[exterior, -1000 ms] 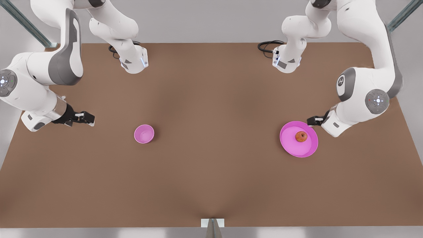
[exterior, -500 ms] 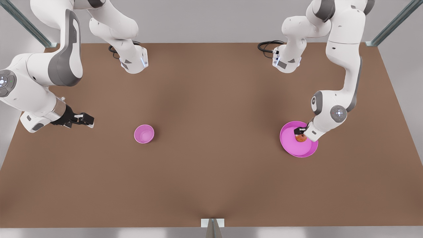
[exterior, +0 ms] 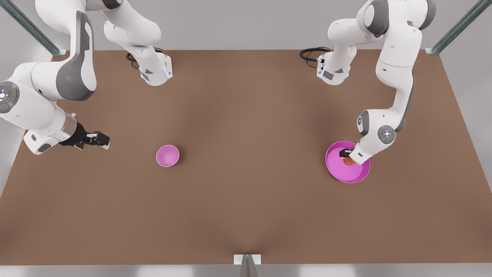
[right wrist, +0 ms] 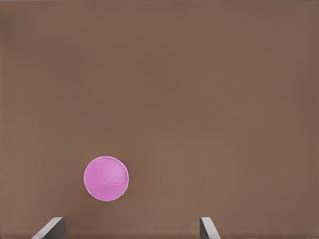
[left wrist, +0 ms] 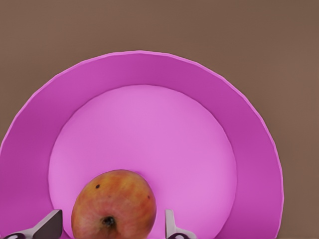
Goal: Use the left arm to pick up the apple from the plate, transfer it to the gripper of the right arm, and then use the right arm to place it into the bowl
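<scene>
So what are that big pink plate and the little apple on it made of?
The plate looks like smooth matte plastic: one even magenta, soft shading, no glare. The apple looks like real fruit: mottled red-orange skin, dark specks. Being a simulator's render, neither material is certain.

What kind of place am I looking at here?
Probably a simulated robot test bench, not a kitchen: two white arms bolted to a bare brown table, with just a pink plate holding an apple and a small pink bowl.
</scene>
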`<action>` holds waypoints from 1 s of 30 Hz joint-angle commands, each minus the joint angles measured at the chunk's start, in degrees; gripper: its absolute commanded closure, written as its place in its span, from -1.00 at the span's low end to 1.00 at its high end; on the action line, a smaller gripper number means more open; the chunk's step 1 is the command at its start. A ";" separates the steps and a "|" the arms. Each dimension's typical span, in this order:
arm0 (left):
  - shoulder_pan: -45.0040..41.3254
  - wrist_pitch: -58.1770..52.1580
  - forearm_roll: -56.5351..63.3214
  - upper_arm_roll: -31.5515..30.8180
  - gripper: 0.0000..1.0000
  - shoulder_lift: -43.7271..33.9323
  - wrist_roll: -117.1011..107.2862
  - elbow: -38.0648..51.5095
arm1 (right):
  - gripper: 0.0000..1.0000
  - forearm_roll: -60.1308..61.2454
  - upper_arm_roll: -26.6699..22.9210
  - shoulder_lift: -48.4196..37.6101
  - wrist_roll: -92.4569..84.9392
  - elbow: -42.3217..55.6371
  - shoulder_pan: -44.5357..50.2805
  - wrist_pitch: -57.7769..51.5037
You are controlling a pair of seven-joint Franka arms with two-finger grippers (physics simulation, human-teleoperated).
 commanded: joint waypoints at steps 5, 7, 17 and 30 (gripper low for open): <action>-0.05 3.78 0.03 -0.07 -1.00 2.81 2.75 0.01 | -1.00 0.04 -0.08 -0.02 -0.12 -0.06 -0.15 -0.01; -0.05 3.78 0.03 -0.07 -0.87 2.81 2.75 0.01 | -1.00 0.04 -0.08 -0.02 -0.21 0.03 -0.15 -0.01; -0.14 3.34 0.11 -0.07 -0.45 1.58 2.83 0.01 | -1.00 0.04 -0.25 -0.02 -0.64 0.03 -0.24 -0.01; -0.05 -23.46 -11.39 -10.53 -0.37 -5.54 3.88 17.67 | -1.00 0.04 -0.34 -0.02 -0.91 0.03 -0.50 -0.01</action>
